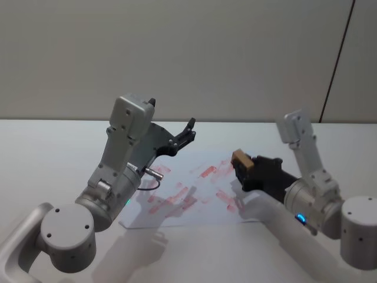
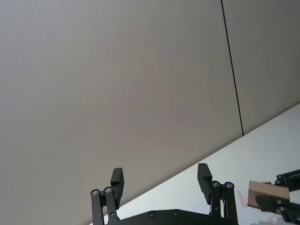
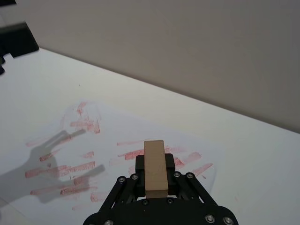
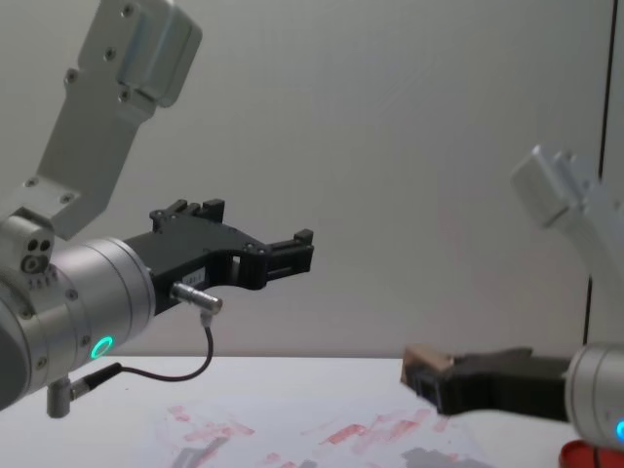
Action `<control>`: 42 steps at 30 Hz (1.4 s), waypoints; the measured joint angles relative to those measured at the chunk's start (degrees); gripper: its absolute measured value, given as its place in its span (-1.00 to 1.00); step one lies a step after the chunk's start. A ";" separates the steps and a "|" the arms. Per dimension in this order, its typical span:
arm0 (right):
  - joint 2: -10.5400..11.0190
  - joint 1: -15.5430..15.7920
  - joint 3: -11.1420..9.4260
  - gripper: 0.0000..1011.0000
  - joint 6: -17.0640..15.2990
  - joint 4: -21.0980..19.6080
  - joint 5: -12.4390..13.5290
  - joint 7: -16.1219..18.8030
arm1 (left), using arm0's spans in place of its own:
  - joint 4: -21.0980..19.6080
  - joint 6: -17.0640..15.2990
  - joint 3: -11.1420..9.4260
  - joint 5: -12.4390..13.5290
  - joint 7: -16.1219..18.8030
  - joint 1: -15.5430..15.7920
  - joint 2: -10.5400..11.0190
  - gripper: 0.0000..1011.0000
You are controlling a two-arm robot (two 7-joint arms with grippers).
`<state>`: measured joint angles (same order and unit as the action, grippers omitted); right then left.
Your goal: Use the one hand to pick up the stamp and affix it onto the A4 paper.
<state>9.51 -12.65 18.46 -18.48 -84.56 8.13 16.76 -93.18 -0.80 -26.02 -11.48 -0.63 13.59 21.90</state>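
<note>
Right gripper (image 1: 244, 167) reaches in from the right, low over the right part of the A4 paper (image 1: 200, 213). Its fingers are narrow, clamped on the stamp (image 1: 241, 158). Wrist view: stamp (image 3: 154, 157) sits btwn the two black fingers (image 3: 141, 164), one on each long side, w/ the block's far end poking out past the tips. Its tan top face is bare. Chest view: stamp (image 4: 425, 359) is at the very front of the right gripper (image 4: 437, 382), up off the sheet w/ a clear gap to the paper (image 4: 292, 431) below, roughly level. Paper (image 3: 117, 136) lies flat on the white bench (image 1: 47, 153), covered w/ smeared red marks; gripper shadow falls on it.

Left gripper (image 1: 188, 131) is held high on the left, above the paper's left part, pointing fwd toward the wall. Fingers (image 2: 117, 183) are wide apart, nothing btwn them. It is well apart from the stamp.
</note>
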 joint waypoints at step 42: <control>-2.98 -1.50 1.98 -0.56 -1.47 8.76 -1.45 -4.10 | 0.00 0.00 0.00 0.00 0.01 0.00 0.00 0.98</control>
<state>6.53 -14.15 20.44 -19.95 -75.80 6.68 12.66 -93.18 -0.80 -26.02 -11.48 -0.62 13.59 21.89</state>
